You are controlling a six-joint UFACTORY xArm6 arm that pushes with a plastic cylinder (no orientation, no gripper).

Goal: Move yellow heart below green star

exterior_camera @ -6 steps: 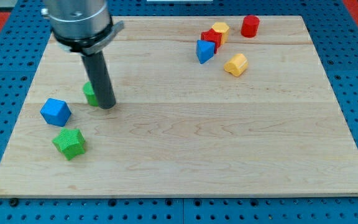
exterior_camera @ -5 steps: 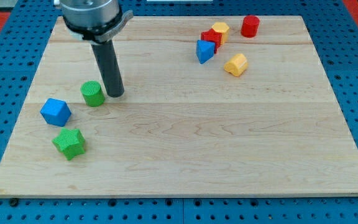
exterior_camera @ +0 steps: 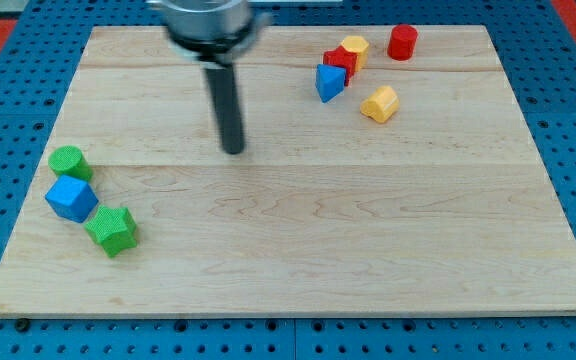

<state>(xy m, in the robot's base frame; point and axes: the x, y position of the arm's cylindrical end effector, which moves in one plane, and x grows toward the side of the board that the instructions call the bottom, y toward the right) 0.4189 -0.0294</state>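
Between the yellow heart and green star, my tip touches nothing.

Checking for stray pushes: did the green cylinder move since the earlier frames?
Yes. The green cylinder slid toward the view's left, nearer the board's left edge, now touching the blue cube.

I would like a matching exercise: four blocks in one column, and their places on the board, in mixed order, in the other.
Blocks:
1. green star
2. yellow heart
3. red cylinder
4. green cylinder

Places:
A. near the view's top, furthest right of the blocks
B. lower left, just below the blue cube
C. left edge, above the blue cube
D. right of the blue triangle

Pairs: 1-B, 2-D, 3-A, 4-C
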